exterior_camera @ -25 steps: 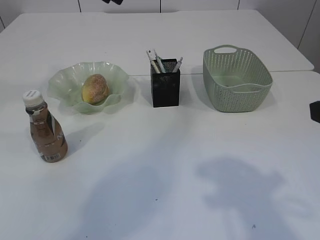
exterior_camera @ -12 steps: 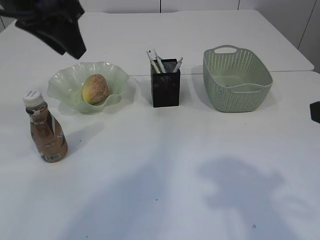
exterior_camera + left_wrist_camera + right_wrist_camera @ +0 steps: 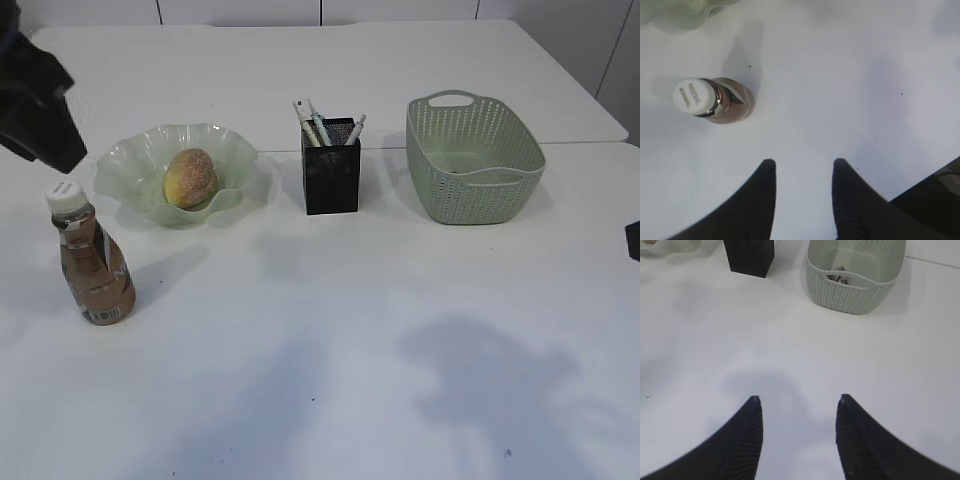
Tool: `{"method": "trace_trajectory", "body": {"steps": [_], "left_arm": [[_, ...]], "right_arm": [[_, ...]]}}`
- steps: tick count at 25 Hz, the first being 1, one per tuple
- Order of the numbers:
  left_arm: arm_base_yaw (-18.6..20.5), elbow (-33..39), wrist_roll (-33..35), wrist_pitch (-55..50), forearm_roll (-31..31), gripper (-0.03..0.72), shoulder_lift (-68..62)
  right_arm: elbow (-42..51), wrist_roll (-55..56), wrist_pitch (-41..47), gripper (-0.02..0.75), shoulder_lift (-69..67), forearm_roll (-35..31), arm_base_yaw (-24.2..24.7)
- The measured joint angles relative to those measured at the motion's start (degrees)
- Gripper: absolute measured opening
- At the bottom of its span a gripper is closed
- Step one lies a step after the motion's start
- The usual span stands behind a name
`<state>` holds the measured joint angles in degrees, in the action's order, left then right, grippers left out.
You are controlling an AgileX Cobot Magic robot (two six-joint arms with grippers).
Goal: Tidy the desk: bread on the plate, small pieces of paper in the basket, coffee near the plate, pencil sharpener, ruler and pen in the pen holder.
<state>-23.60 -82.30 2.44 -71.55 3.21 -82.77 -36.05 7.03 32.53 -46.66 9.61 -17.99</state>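
The coffee bottle [image 3: 92, 262], brown with a white cap, stands left of the green plate [image 3: 128, 163], which holds the bread [image 3: 190, 177]. My left gripper [image 3: 804, 167] hangs open and empty above the table, just short of the coffee bottle [image 3: 722, 99]; its dark body [image 3: 38, 110] shows over the cap. Pens [image 3: 312, 122] stick out of the black pen holder [image 3: 331, 170]. Small pieces of paper [image 3: 839, 274] lie in the green basket [image 3: 855, 287]. My right gripper [image 3: 799, 400] is open over bare table. Ruler and pencil sharpener are out of view.
The basket [image 3: 475, 165] stands right of the pen holder at the back. A seam between two tabletops runs behind it. A dark bit of the right arm [image 3: 633, 240] shows at the right edge. Arm shadows lie on the front of the table.
The left arm has come into the exterior view from the top, then swung left and down to a spot over the coffee bottle. The right arm has barely moved.
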Motion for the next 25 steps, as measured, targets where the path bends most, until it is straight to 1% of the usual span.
{"method": "trace_trajectory", "body": {"steps": [5, 15, 21, 25], "left_arm": [[0.0, 5.7, -1.5, 0.0, -0.1, 0.265, 6.4], [0.0, 22.7, -2.4, 2.9, -0.1, 0.265, 20.3], [0.0, 30.2, -2.4, 4.3, -0.1, 0.265, 29.2], [0.0, 34.8, -2.4, 5.2, -0.1, 0.265, 34.6]], "right_arm": [[0.0, 0.0, 2.0, 0.386, 0.0, 0.3, 0.0], [0.0, 0.0, 7.3, 0.386, 0.0, 0.3, 0.0], [-1.2, 0.0, 13.6, 0.386, 0.9, 0.3, 0.0], [-1.2, 0.0, 16.8, 0.386, 5.2, 1.2, 0.0]]}}
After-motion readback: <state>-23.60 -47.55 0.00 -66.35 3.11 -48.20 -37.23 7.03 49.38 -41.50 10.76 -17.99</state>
